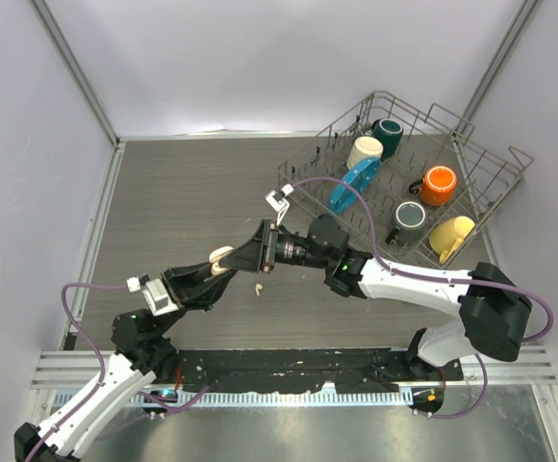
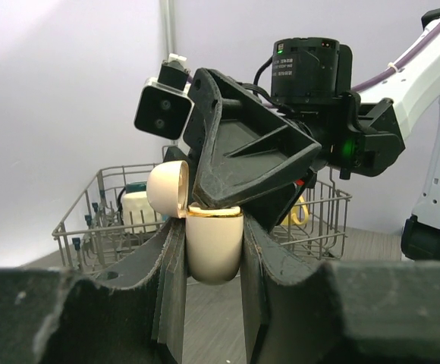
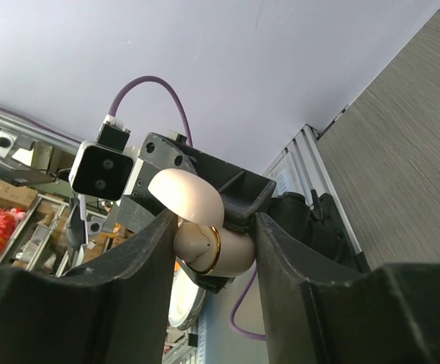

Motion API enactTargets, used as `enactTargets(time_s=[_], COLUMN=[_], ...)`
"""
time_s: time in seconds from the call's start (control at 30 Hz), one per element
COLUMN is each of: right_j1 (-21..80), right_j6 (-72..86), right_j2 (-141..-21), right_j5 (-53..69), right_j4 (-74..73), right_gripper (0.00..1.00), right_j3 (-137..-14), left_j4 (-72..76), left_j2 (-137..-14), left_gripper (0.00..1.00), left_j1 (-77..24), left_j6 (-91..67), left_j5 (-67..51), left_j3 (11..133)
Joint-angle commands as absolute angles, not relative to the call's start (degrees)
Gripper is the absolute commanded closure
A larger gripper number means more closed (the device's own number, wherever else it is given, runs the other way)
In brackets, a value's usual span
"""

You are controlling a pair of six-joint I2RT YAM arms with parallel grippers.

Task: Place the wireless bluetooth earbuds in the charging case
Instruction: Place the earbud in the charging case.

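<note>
My left gripper is shut on the beige charging case, which it holds upright above the table with its lid swung open. The right gripper sits right over the case's mouth, its fingers standing apart on either side of the case. In the right wrist view the case's glossy inside shows in the gold-rimmed opening under the lid. A pale earbud lies loose on the table just below both grippers.
A wire dish rack at the back right holds several mugs, among them an orange one and a yellow one, and a blue utensil. White walls enclose the table on three sides.
</note>
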State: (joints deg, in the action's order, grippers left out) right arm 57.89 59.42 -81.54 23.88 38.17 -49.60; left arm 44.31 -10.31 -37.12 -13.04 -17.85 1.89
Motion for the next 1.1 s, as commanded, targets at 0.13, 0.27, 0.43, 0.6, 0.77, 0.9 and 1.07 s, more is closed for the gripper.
enactTargets(time_s=[0.13,0.27,0.43,0.6,0.77,0.9,1.07], right_j1=[57.92,57.92,57.92,57.92,58.09,58.18,58.18], right_j6=[59.86,57.49,51.78,45.89,43.24,42.37,41.57], right_j2=[-81.30,-80.86,-79.20,-77.96,-77.70,-77.78,-76.91], right_j5=[27.07,27.60,24.88,22.07,20.04,19.60,18.11], right_j4=[39.47,37.10,28.22,20.06,15.48,14.77,14.33], right_gripper=[0.69,0.74,0.77,0.77,0.78,0.74,0.43], right_j3=[-50.89,-51.77,-54.57,-57.30,-58.62,-58.97,-58.71], left_j4=[47.81,46.85,44.74,43.68,43.51,43.51,43.51], left_j2=[-11.25,-11.60,-11.60,-11.78,-12.48,-13.09,-12.66], left_gripper=[1.00,0.99,0.96,0.96,0.97,1.00,1.00], left_j1=[-37.09,-37.09,-37.09,-37.09,-37.09,-37.09,-37.09], left_j6=[-12.39,-12.22,-12.22,-11.78,-11.69,-11.60,-11.60], left_j5=[-17.76,-17.14,-16.96,-16.96,-17.05,-17.40,-15.56], left_j3=[-2.02,-1.85,-1.15,-0.88,-0.79,-0.53,-1.14])
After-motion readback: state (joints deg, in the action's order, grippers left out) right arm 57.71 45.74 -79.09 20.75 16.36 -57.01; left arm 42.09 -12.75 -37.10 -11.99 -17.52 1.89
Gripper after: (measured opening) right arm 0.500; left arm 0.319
